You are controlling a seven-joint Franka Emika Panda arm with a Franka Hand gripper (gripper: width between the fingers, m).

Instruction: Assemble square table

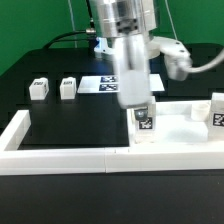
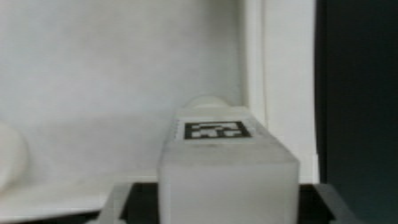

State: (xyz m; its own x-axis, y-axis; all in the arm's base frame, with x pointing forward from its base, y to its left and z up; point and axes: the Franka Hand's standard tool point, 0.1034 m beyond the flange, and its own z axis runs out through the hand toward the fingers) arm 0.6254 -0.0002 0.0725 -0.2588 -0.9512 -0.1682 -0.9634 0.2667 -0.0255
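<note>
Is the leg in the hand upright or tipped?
Upright. The leg hangs vertical from the hand over the square table; its edges run straight in the wrist view.

We log the marker board (image 1: pixel 98 85) flat on the black table (image 1: pixel 70 125), toward its far side, tags up | we note a low fence of long white bars (image 1: pixel 60 158) along the near edge, turning back at the exterior view's left corner | green backdrop (image 1: pixel 25 20) behind, with a dark cable (image 1: pixel 70 36) across it.
</note>
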